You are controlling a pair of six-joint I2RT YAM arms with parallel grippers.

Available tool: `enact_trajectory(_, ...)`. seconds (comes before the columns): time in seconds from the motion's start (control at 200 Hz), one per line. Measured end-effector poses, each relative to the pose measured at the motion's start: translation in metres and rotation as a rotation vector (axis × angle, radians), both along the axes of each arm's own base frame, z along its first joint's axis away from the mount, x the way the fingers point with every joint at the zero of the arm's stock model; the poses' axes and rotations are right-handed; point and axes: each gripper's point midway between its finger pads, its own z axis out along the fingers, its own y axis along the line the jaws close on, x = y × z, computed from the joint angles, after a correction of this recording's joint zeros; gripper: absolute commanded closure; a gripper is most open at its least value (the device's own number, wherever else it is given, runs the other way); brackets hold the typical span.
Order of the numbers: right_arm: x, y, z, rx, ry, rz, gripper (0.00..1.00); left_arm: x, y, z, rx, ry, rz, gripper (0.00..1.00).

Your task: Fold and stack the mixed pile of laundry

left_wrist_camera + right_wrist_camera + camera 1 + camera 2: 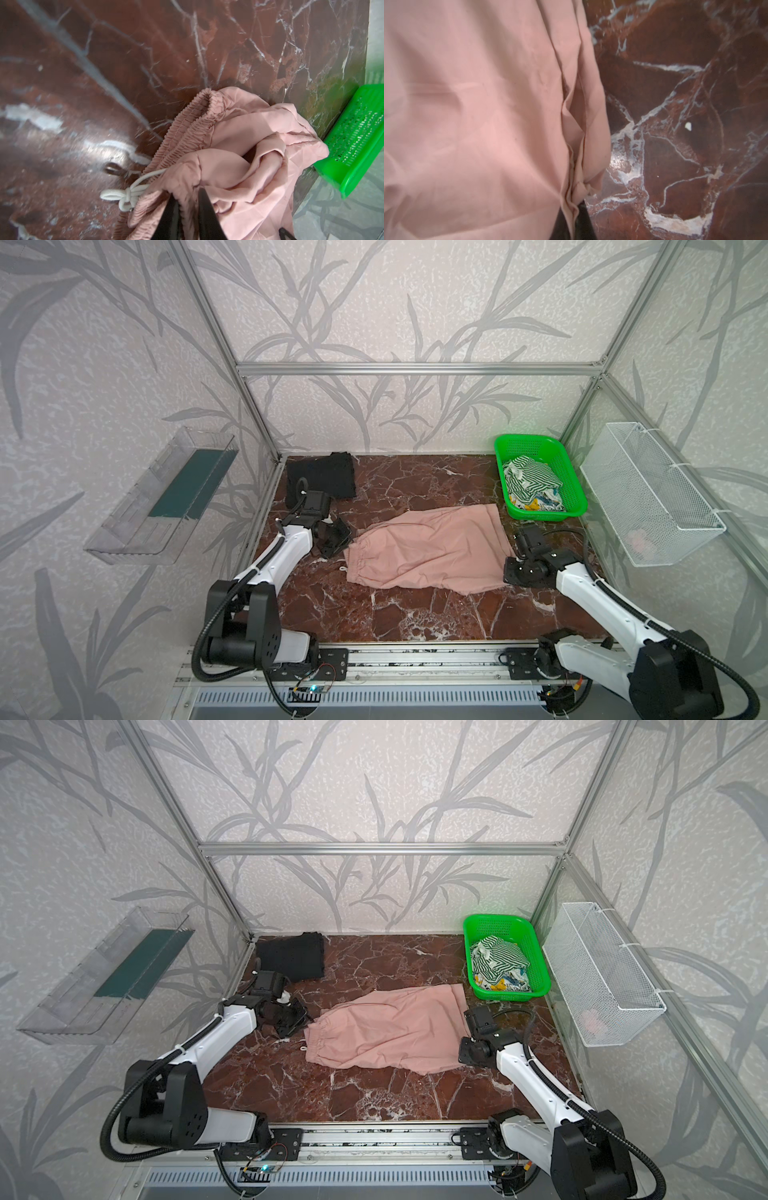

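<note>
The dusty-pink drawstring shorts (428, 547) (386, 1027) lie spread across the middle of the marble table, waistband to the left. My left gripper (337, 540) (187, 194) is at the waistband corner, its fingers slightly open above the pink cloth beside the white drawstring knot (124, 193). My right gripper (510, 561) (574, 207) pinches the hem at the right edge of the shorts (477, 114). A folded black T-shirt (322, 479) (291, 957) lies at the back left. Striped cloth (530, 477) and a multicoloured piece (540, 499) sit in the green basket.
The green perforated basket (528, 439) (498, 918) (357, 133) stands at the back right corner. A white wire basket (648, 493) hangs on the right wall and a clear plastic tray (162, 497) on the left wall. Aluminium frame posts border the table.
</note>
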Motion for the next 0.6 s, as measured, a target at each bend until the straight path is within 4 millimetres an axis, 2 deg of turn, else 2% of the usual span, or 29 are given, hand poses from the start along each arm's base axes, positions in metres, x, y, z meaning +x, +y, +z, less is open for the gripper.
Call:
enact_trajectory(0.1, -0.005, -0.001, -0.011, -0.007, 0.050, -0.008, 0.85, 0.019, 0.000, -0.005, 0.006, 0.001, -0.047, 0.64)
enact_trajectory(0.165, -0.005, -0.001, -0.012, -0.007, 0.057, -0.009, 0.72, 0.022, 0.004, -0.010, 0.013, 0.009, -0.053, 0.55)
enact_trajectory(0.235, -0.004, 0.000, -0.008, -0.006, 0.047, -0.007, 0.64, 0.023, 0.011, -0.012, 0.035, 0.014, -0.052, 0.50)
enact_trajectory(0.335, 0.004, 0.000, 0.009, -0.005, 0.002, -0.004, 0.58, 0.022, 0.020, -0.009, 0.076, 0.014, -0.048, 0.49)
enact_trajectory(0.425, 0.015, 0.000, 0.030, -0.011, -0.057, 0.008, 0.49, 0.020, 0.025, 0.003, 0.105, -0.017, -0.071, 0.48)
enact_trajectory(0.47, 0.020, 0.000, 0.041, -0.017, -0.084, 0.016, 0.45, 0.018, 0.024, 0.011, 0.109, -0.044, -0.092, 0.43)
enact_trajectory(0.6, 0.030, 0.001, 0.064, -0.029, -0.140, 0.050, 0.35, 0.017, 0.020, 0.033, 0.115, -0.163, -0.151, 0.19)
